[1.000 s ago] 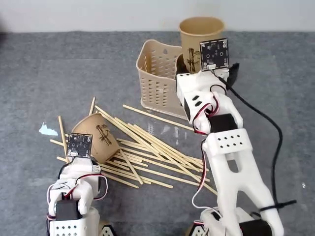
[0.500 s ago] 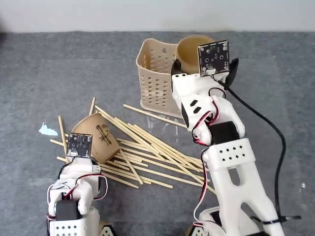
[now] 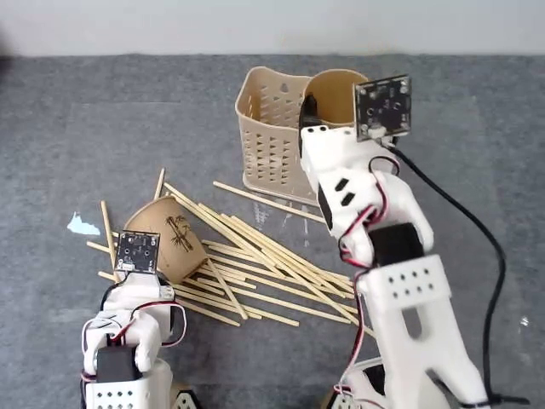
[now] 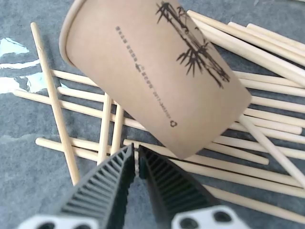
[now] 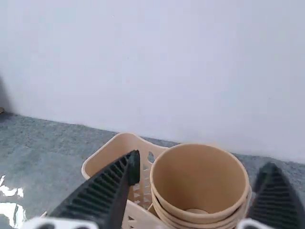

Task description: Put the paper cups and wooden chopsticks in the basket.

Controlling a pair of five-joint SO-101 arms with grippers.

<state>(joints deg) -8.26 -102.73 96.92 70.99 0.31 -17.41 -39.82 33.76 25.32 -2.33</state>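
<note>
A beige slotted basket (image 3: 266, 128) stands at the back of the grey table. A paper cup (image 3: 335, 92) sits upright in its right end; in the right wrist view the cup (image 5: 200, 171) shows nested rims. My right gripper (image 5: 195, 186) is open, its fingers (image 5: 112, 191) standing apart on either side of that cup. Another paper cup (image 3: 174, 232) with a bamboo print lies on its side at front left. Several wooden chopsticks (image 3: 264, 260) are scattered from under it towards the right. My left gripper (image 4: 136, 157) is shut just short of the lying cup (image 4: 157, 76), over the chopsticks (image 4: 238, 179).
A small pale scrap (image 3: 83, 226) is stuck to the table left of the lying cup. A black cable (image 3: 464, 217) trails along the right arm. A white wall (image 5: 152, 62) rises behind the basket. Bare grey table lies at far left and far right.
My right gripper has risen a little, still open, and the upright cup now sits lower in the basket's right end. The left arm has not moved.
</note>
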